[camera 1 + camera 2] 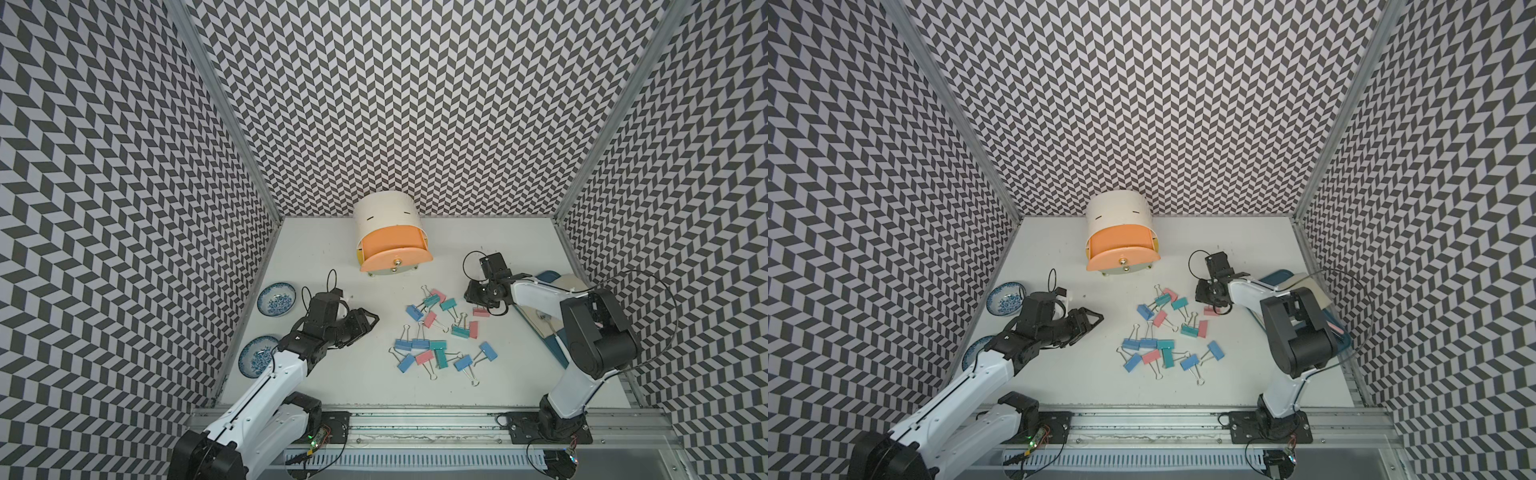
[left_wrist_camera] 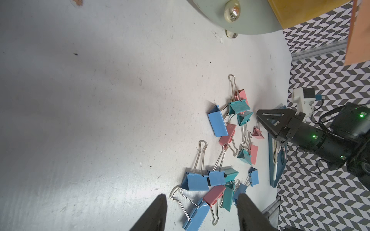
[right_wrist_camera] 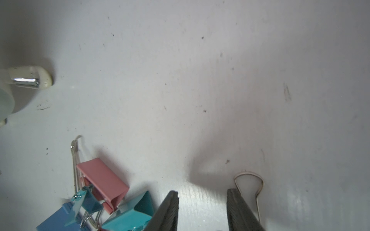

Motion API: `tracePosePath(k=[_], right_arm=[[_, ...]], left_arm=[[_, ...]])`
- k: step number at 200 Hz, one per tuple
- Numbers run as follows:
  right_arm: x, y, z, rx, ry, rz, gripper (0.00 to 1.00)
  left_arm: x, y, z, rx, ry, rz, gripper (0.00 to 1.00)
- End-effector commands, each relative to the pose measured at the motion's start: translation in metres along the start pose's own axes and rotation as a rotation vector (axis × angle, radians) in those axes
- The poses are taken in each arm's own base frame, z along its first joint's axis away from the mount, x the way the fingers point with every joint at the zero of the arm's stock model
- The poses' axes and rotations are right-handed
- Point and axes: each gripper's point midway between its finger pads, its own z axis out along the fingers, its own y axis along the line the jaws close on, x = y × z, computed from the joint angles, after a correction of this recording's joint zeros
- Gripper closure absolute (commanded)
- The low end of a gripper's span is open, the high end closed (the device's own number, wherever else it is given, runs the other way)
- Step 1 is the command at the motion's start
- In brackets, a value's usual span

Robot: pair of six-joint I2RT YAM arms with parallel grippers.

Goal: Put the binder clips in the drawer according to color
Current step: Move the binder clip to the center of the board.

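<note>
1. Left hand [image 1: 366, 324]: the jaws stand partly apart and hold nothing. The hand hovers above the desk [image 1: 340, 382], with its fingertips aimed at the binder clips [image 1: 436, 336].
2. Right hand [image 3: 202, 195]: the jaws stand partly apart. Only bare desk shows between the fingers [image 3: 170, 210], so nothing is gripped. The hand points steeply down at the desk.
3. Pink clip [image 1: 481, 311]: it lies on the desk directly below the right hand's fingertips. In the right wrist view its wire loop [image 3: 249, 180] sits just outside one finger. Whether loop and finger touch cannot be told.
4. Binder clips: pink, blue and teal clips lie loose on the desk between the two hands, nearer the right hand. Several overlap. A tangled pink, teal and blue group lies just beside the right hand's other finger.
5. Drawer cabinet [image 1: 386, 212]: it stands on the desk beyond both hands, ahead of the gap between them and well apart from each. Its top peach drawer [image 1: 390, 243] is pulled out, and the knob [image 1: 397, 261] faces the clips.
6. Patterned bowl [image 1: 276, 299] and second bowl [image 1: 257, 358]: both sit beside the left arm, behind the left hand, on the side away from the clips.
7. Blue tray [image 2: 277, 178]: it lies behind the right hand, partly under the right arm.
</note>
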Motion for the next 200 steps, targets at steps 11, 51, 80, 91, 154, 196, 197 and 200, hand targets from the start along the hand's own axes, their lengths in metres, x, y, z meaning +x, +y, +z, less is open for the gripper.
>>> tracePosePath(k=[11, 51, 80, 91, 154, 196, 197, 200], right_arm=[[-0.009, 0.001, -0.016, 0.024, -0.03, -0.05, 0.5], [-0.018, 0.004, -0.054, 0.051, -0.09, -0.074, 0.36], [-0.002, -0.013, -0.067, 0.103, -0.086, -0.035, 0.25], [0.008, -0.018, -0.066, 0.11, -0.069, -0.012, 0.24], [0.032, -0.028, -0.049, 0.134, -0.019, 0.059, 0.22], [0.033, -0.028, -0.041, 0.153, -0.006, 0.051, 0.22], [0.033, -0.028, -0.041, 0.154, -0.006, 0.053, 0.22], [0.034, -0.028, -0.041, 0.155, -0.005, 0.055, 0.22]], left_arm=[[-0.008, -0.013, -0.005, 0.021, -0.023, 0.038, 0.4], [-0.013, -0.02, -0.006, 0.037, -0.031, 0.046, 0.4], [-0.014, -0.023, -0.007, 0.052, -0.036, 0.05, 0.4], [-0.014, -0.024, -0.007, 0.055, -0.039, 0.05, 0.4], [-0.01, -0.022, -0.008, 0.066, -0.037, 0.06, 0.39], [-0.011, -0.024, -0.009, 0.069, -0.038, 0.073, 0.38], [-0.011, -0.024, -0.009, 0.069, -0.038, 0.073, 0.38], [-0.011, -0.024, -0.009, 0.069, -0.039, 0.073, 0.38]])
